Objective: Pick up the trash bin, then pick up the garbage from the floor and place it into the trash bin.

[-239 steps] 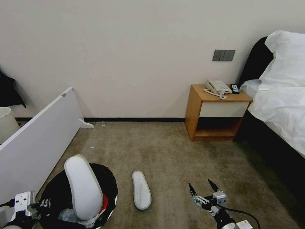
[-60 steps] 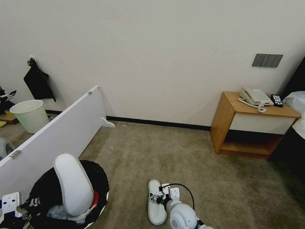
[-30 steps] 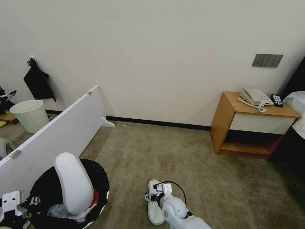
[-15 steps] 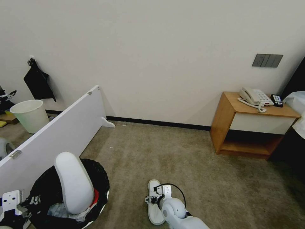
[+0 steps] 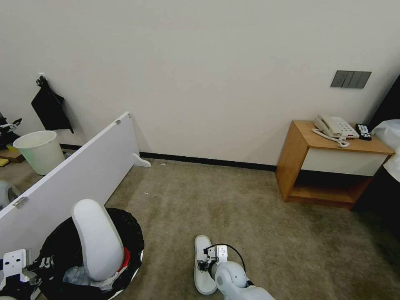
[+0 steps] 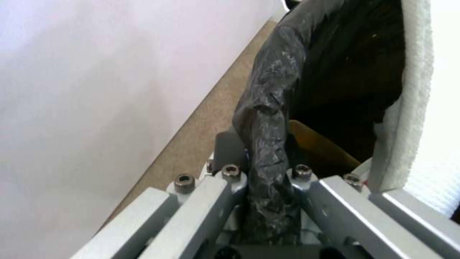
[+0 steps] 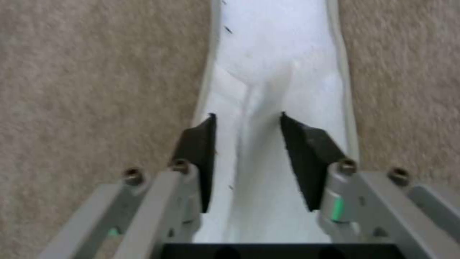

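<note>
Progress: trash bin (image 5: 125, 250), gripped at its bagged rim by the closed left gripper (image 6: 268, 187), already holds one slipper (image 5: 96, 239). Second slipper (image 7: 278, 72) lies on the carpet (image 5: 250, 208) between the parted fingers of the right gripper (image 7: 247, 144); not yet grasped.

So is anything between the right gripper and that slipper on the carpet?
Nothing visible. The right gripper is directly over the slipper on the carpet, fingers open astride its middle, with bare white fabric between them. The left gripper holds the trash bin by its bagged rim.
</note>
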Controlling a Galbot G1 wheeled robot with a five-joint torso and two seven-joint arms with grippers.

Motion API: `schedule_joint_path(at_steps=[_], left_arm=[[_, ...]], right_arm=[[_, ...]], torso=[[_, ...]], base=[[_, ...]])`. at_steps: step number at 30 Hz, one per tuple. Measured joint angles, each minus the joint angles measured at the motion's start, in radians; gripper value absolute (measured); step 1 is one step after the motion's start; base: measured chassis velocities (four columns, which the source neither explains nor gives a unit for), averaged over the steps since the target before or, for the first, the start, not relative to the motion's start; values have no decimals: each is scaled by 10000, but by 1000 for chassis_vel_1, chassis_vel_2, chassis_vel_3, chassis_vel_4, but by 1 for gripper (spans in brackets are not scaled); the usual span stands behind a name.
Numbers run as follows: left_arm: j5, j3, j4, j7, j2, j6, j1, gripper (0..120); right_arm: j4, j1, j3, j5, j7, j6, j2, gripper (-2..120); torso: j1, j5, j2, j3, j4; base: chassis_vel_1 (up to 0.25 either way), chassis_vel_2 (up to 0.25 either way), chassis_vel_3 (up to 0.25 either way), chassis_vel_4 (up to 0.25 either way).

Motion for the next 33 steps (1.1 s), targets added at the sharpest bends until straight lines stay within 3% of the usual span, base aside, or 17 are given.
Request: schedule_joint_path(at_steps=[2,6,8,24,27,33], left_arm=[[-37,-28,-19,-2,28,0,-2,3],[-53,-36,-32,-2,30,0,3,3],[-60,-38,-50,-4,28,0,10,3],[-152,-105,-81,11,52,0,50,3],[-158,-86,-112,8,58,0,50,3],[-172,23,-185,5,184,77,111,3]], right_arm=[[6,-56,36,33,33,-17,-64,20],[32,-79,62,100,70,-43,-96,12],[57,-89,64,207,139,-103,-109,1],[264,-117,84,228,192,-135,-211,0],[604,-216,153,309,200,34,-348,0],[1903,-644,512,248,-34,1237,-1092,0]], torso=[[0,0,0,-1,-1],[0,0,0,0,0],[0,0,0,0,0],[-1,0,0,0,1],[-1,1,0,0,0],[-1,2,0,0,1]], base=[[0,0,0,0],[0,0,0,0],[0,0,0,0],[0,0,0,0],[0,0,0,0],[0,0,0,0]])
